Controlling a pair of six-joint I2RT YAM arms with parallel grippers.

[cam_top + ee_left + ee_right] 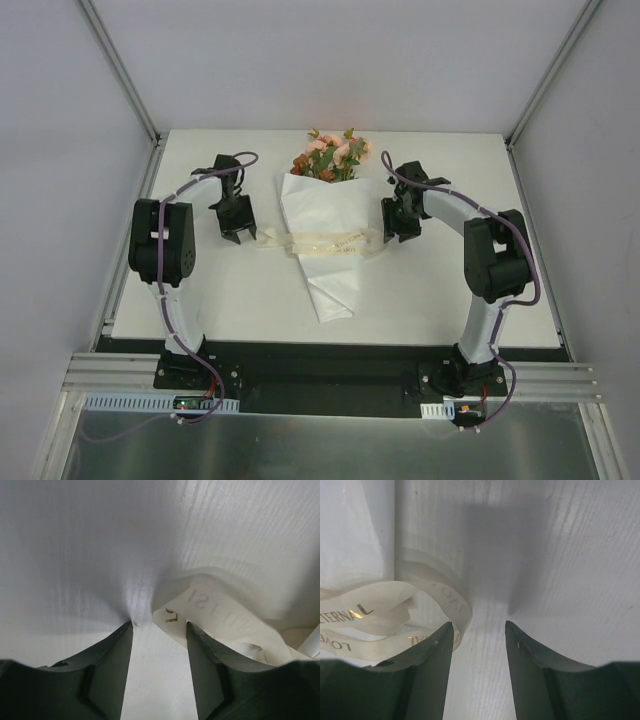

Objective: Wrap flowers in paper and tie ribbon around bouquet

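The bouquet (322,215) lies mid-table, a white paper (330,280) cone with its narrow tip toward me. The flowers (331,156), pink and orange with green leaves, stick out of the far, wide end. The cream ribbon (318,242) lies across the cone's waist with a loose end at each side. My left gripper (238,226) is down at the left end. In the left wrist view it (160,624) stands open, the ribbon's end (172,621) at its right fingertip. My right gripper (400,226) is at the right end. In the right wrist view it (479,623) is open, a ribbon loop (451,601) curling past its left fingertip.
The white table (460,300) runs out to metal frame posts and grey walls on the left, right and far sides. A black strip at the near edge holds both arm bases.
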